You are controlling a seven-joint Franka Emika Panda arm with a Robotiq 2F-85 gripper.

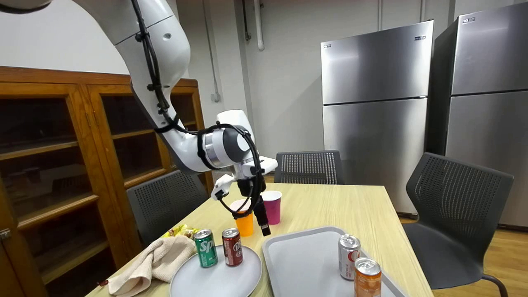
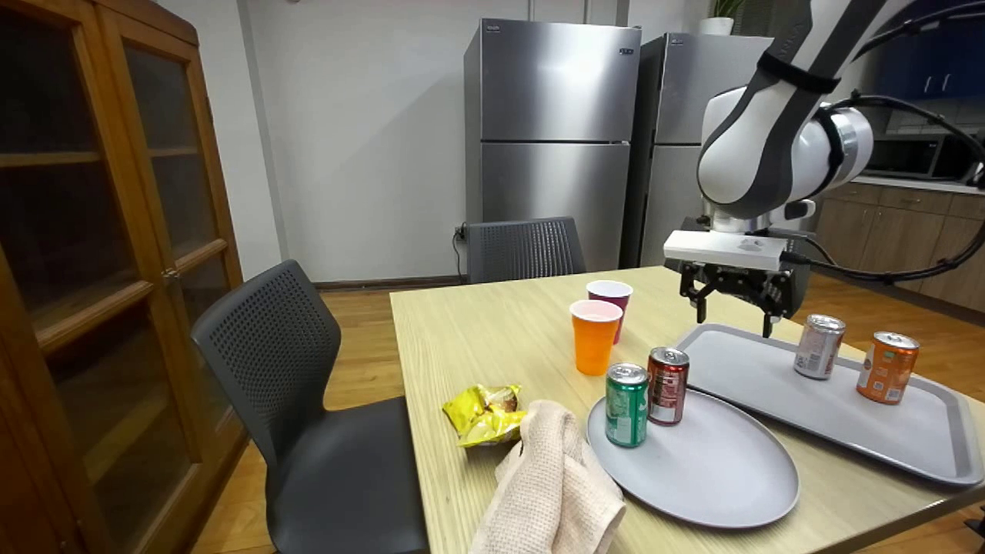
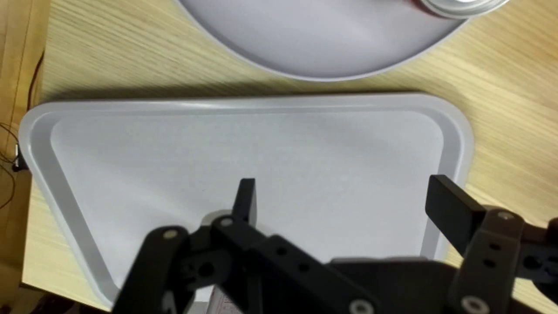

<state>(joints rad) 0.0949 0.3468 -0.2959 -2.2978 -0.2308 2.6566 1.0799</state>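
Note:
My gripper [image 3: 342,192] stands open above the grey tray [image 3: 261,161], with nothing between its fingers [image 3: 453,209]. In an exterior view the gripper [image 2: 734,325] hangs over the tray's far end. On the tray stand a silver can [image 2: 819,346] and an orange can [image 2: 888,368], both upright. In the wrist view a piece of the silver can [image 3: 223,304] shows at the bottom edge, mostly hidden by the gripper. Beside the tray lies a round grey plate [image 2: 716,469], bearing an upright green can [image 2: 626,404] and a dark red can [image 2: 668,385].
An orange cup [image 2: 594,342] and a magenta cup [image 1: 272,208] stand behind the plate. A yellow snack bag [image 2: 485,415] and a beige cloth [image 2: 550,492] lie at the table's side. Dark chairs [image 1: 453,231] surround the table; a wooden cabinet [image 1: 82,177] stands beyond.

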